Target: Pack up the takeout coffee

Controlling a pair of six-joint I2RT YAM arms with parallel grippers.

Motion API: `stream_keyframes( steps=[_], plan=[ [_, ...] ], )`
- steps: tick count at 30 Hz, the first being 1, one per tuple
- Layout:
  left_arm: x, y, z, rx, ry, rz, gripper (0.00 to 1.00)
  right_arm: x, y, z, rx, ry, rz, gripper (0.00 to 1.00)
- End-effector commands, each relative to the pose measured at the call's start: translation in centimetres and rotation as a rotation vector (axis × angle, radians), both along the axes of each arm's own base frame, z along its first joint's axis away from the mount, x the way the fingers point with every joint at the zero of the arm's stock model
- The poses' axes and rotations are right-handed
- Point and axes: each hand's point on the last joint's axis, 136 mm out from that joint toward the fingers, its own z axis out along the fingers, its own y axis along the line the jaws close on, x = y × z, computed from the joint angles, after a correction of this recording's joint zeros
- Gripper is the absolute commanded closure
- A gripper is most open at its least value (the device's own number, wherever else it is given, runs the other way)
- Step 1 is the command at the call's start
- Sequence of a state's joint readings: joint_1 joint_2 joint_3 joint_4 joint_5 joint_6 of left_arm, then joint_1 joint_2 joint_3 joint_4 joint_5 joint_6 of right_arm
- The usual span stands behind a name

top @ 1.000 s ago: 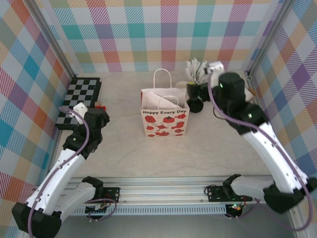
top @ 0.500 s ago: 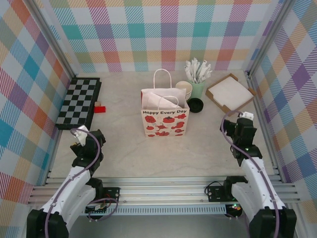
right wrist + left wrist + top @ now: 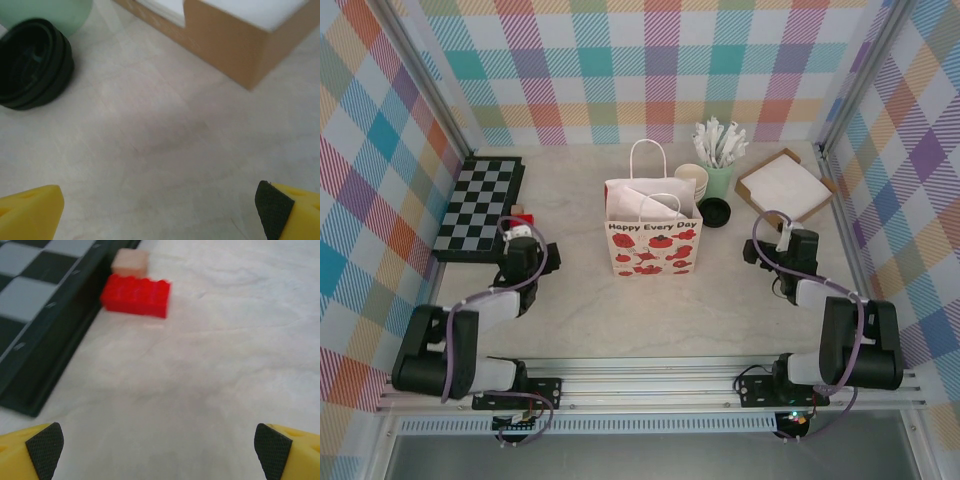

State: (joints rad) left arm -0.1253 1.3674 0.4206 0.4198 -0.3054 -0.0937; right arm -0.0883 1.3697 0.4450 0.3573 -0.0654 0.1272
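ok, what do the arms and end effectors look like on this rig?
The left arm and right arm have white link shells, black joint housings and a purple cable looping along each. The left end effector and right end effector have yellow fingers with black textured pads. No markings readable.

Desk [image 3: 720, 310] is lying open in front of the bag; bag [image 3: 653, 245] is blocking centre, board [image 3: 480, 205] left, carrier [image 3: 785, 187] upper right.
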Motion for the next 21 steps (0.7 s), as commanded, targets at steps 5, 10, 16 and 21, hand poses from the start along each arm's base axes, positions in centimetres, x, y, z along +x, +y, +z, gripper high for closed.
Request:
stream_keyframes(
  steps=[5,10,16,21],
  plan=[
    [3.2,-0.7,2.0,0.005,-0.217,-0.106,0.00,3.2,2.9,4.4,-0.056,-0.247,0.187,0.00],
    [4.1,-2.3,0.6,-0.014,-0.169,-0.208,0.00,2.0,4.8,4.5,-0.189,-0.383,0.205,0.00],
    [4.2,-1.8,0.7,-0.020,-0.165,-0.190,0.00,4.0,2.1,2.6,-0.116,-0.269,0.096,0.00],
    [4.1,-2.0,0.7,-0.023,-0.162,-0.200,0.00,4.0,2.2,2.5,-0.135,-0.266,0.092,0.00]
  ],
)
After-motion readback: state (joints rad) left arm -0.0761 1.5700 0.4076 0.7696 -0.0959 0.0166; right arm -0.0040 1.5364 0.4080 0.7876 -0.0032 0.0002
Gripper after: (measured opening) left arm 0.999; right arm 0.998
